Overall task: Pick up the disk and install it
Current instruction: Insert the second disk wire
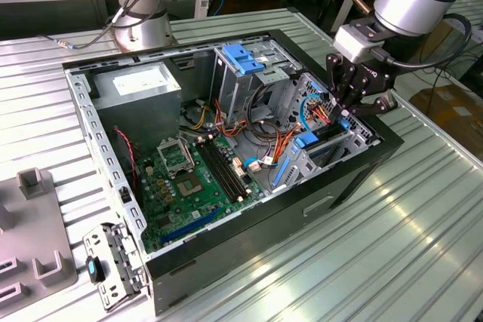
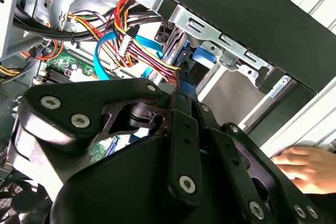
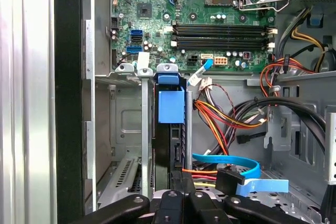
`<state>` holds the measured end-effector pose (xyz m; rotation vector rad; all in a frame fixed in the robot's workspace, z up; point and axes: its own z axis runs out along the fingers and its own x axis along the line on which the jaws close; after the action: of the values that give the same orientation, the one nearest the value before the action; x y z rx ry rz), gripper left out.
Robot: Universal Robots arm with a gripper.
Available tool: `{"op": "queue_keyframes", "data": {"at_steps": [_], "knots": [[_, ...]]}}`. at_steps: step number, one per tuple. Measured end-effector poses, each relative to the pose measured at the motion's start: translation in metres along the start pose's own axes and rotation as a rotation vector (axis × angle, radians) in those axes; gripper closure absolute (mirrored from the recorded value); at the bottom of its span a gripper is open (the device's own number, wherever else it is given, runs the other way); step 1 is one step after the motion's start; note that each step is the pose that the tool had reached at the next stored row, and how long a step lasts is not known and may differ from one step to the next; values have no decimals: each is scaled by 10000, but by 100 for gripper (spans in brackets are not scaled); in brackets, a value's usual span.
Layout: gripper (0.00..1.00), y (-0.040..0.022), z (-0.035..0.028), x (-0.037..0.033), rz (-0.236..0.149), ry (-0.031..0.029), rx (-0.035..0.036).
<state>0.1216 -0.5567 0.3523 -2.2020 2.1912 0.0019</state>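
The disk (image 3: 169, 145) stands on edge in the narrow drive bay of the open computer case (image 1: 272, 216), its blue carrier tab (image 3: 170, 106) toward the motherboard. In the exterior view the blue carrier (image 1: 309, 141) shows in the bay at the case's right end. My gripper (image 1: 347, 115) hangs over that bay. In the first wrist view the gripper (image 3: 182, 179) has its black fingers drawn together on the disk's near end. In the second wrist view the gripper (image 2: 181, 95) meets the carrier's blue edge (image 2: 185, 77).
Red, yellow and blue cables (image 3: 226, 124) crowd the space beside the bay. A silver cage with a blue handle (image 1: 243, 58) and a grey box with a white sticker (image 1: 139, 84) sit further back. A person's hand (image 2: 304, 166) rests outside the case. Grey fixtures (image 1: 34, 246) lie at the exterior view's left.
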Motion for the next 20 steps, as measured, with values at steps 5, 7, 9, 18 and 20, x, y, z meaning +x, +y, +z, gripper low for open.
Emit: {"op": "queue_keyframes", "data": {"at_steps": [5,7,9,18,20], "knots": [[89,20,-145,0,3,-197,1],[89,18,-255,-3,4,-213,1],[89,17,-284,-3,5,-219,-6],[89,140,-308,-4,8,-313,-21],[89,145,-331,-5,7,-321,-22]]}}
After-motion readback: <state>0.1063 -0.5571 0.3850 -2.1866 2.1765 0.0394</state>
